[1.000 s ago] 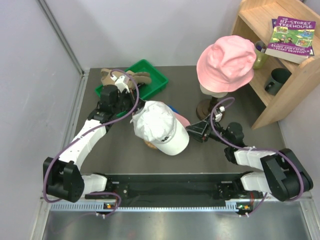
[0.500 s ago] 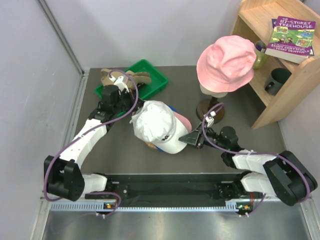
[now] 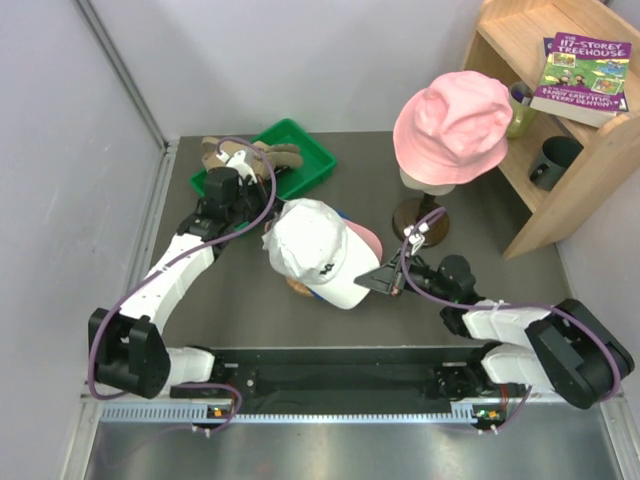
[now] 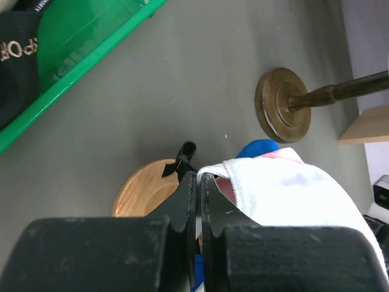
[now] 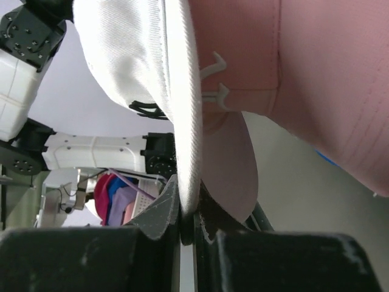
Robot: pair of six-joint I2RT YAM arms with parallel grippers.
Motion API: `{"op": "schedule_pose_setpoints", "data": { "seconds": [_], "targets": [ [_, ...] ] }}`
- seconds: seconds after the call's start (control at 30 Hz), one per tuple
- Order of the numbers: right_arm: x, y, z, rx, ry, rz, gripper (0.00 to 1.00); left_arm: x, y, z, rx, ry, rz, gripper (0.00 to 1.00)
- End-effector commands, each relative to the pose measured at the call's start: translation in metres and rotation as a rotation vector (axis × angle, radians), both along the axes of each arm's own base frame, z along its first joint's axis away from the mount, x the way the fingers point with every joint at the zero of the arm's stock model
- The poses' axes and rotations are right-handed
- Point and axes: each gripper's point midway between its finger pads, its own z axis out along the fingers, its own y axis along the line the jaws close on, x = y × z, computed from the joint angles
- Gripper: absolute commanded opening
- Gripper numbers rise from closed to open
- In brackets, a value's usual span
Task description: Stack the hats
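Both arms are on the white cap [image 3: 318,255], so this is the placing step, 1 hat going onto the pile. The left gripper [image 4: 199,182] has its fingers pressed together on the cap's back rim. White fabric is pinched between them, and the crown swells away to the right of the tips.

The right gripper [image 5: 185,213] is clamped on the edge of the stiff white peak, which rises straight up from between its fingers. Just right of those fingers sits the pink cap [image 5: 316,79], its peak curving down close beside the white one. Whether they are touching or just apart, I cannot tell.

Beyond the left fingertips a blue cap [image 4: 261,148] peeks out from under the white fabric. Just left of the tips the wooden knob stand [image 4: 143,191] shows bare wood. So the white cap hangs between 2 grips, over the pink and blue ones, and by my read it is not yet seated.

The next move calls for both arms to lower together, lining the white peak over the pink one, then let go. If 1 side releases early, the cap could twist or slide off. Far beyond the left fingers a black cap [image 4: 12,67] waits in the green tray [image 4: 91,42].
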Motion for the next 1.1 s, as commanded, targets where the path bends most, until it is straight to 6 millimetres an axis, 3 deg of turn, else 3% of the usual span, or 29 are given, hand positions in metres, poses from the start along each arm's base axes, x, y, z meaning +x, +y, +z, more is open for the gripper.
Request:
{"op": "schedule_pose_setpoints", "data": {
  "seconds": [0.0,0.03,0.07,0.13,0.2,0.33,0.53,0.77,1.03,1.07],
  "targets": [
    [-0.004,0.004,0.027,0.036,-0.020,0.028,0.00,0.012,0.012,0.020,0.060,-0.062,0.046,0.00],
    [-0.003,0.004,0.030,0.030,-0.027,0.025,0.00,0.013,0.013,0.020,0.065,-0.065,0.049,0.00],
    [-0.003,0.003,0.048,0.047,-0.067,0.015,0.00,0.015,0.015,0.019,0.076,-0.065,0.059,0.00],
    [0.002,0.000,0.042,0.000,-0.022,-0.018,0.00,0.016,0.016,0.016,0.085,-0.063,0.060,0.00],
    [0.005,-0.003,0.054,0.015,-0.028,-0.048,0.00,0.019,0.016,0.013,0.092,-0.056,0.060,0.00],
    [0.012,-0.008,0.046,0.026,0.082,-0.085,0.00,0.022,0.017,0.002,0.108,-0.036,0.065,0.00],
    [0.015,-0.012,0.025,0.065,0.208,-0.111,0.00,0.023,0.026,-0.021,0.164,0.007,0.098,0.00],
    [0.020,-0.035,0.001,0.150,0.370,-0.244,0.00,0.014,0.035,-0.047,0.198,0.051,0.128,0.00],
    [0.026,-0.041,-0.027,0.013,0.411,-0.297,0.00,0.002,0.044,-0.078,0.236,0.107,0.148,0.00],
    [0.025,-0.042,-0.041,-0.047,0.431,-0.301,0.00,0.002,0.045,-0.082,0.241,0.119,0.150,0.00]
  ]
}}
